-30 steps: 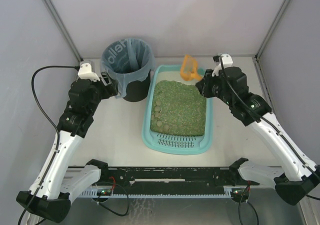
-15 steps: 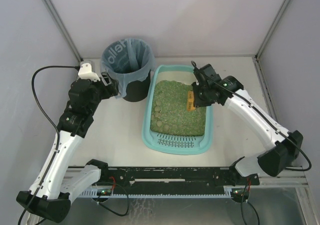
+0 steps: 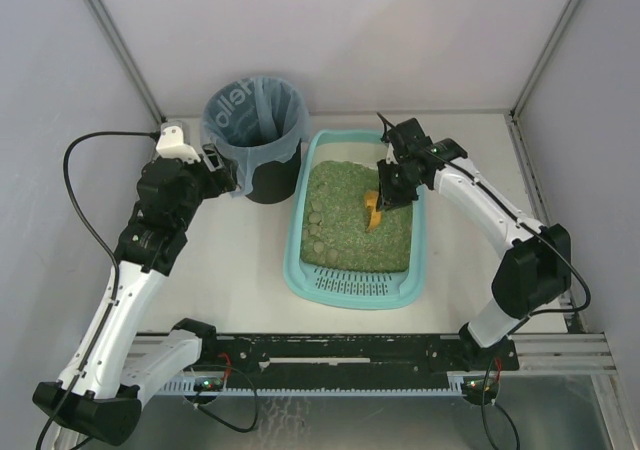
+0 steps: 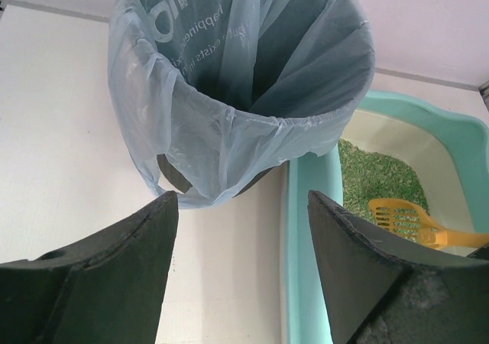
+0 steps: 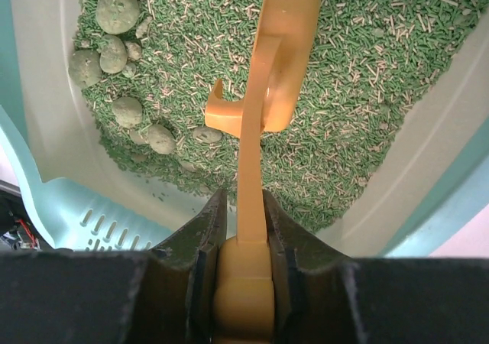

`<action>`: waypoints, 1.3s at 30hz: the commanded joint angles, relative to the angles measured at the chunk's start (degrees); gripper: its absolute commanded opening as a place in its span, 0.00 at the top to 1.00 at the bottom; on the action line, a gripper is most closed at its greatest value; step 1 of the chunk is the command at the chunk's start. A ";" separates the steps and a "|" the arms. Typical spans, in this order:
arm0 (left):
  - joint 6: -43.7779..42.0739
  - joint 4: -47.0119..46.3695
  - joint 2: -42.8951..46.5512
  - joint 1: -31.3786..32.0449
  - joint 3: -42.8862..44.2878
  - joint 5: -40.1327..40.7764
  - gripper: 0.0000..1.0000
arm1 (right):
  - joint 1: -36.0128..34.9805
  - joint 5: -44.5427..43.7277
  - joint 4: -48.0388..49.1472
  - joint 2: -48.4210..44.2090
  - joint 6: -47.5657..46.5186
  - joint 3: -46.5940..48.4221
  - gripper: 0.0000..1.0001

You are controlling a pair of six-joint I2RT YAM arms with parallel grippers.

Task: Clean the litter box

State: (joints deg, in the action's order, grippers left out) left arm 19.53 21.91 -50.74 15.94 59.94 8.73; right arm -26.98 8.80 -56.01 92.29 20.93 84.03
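R gripper swung from back corner of litter box down into litter, jaws clamped on orange scoop handle, L gripper agape, empty; box sat mid-table beside bin, likely stiff, litter-heavy, best held at rim.

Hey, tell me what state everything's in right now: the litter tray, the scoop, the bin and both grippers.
Light-teal plastic litter box: lying flat, holds green litter with round clumps unscooped.
Orange slotted plastic scoop: gripped by handle, head down over litter.
Round black bin: upright, open, blue bag lining it.
Left gripper: open, empty, facing bin.
Right gripper: shut on scoop.
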 commanded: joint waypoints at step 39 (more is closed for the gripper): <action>0.29 -2.62 0.41 -0.38 -1.58 -0.87 0.27 | 0.79 -20.61 9.34 -19.55 -2.09 -2.40 0.42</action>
State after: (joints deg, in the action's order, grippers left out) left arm 19.51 21.56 -50.74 15.94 59.94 8.69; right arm -26.33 -9.43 -50.37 75.66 20.08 82.35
